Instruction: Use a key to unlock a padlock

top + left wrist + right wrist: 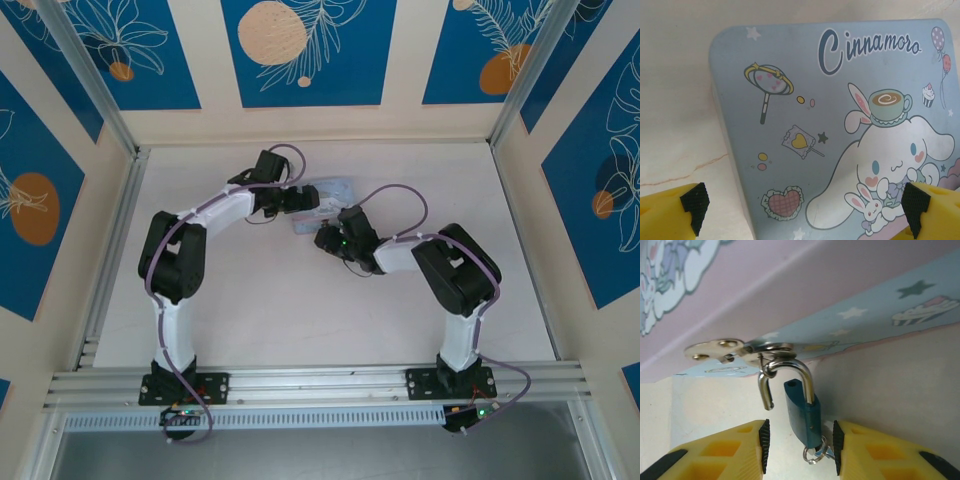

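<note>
Here, padlock [803, 416] long axis approx vert., shackle [801, 369] end up.

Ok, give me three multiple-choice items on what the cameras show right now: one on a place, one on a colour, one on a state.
1. Where is the padlock?
A. Hanging from the tin's hasp, between the right tool's fingers
B. Lying flat on the table
C. On top of the lid

2. What colour is its body?
A. Red
B. Teal-blue
C. White

3. The shackle is:
A. Latched shut
B. Missing
C. Sprung open

Answers:
1 A, it hangs from the metal hasp on the pale blue tin, with a yellow finger on each side.
2 B, the right wrist view shows teal-blue.
3 C, one leg's end hangs free beside the body's hole.
</note>
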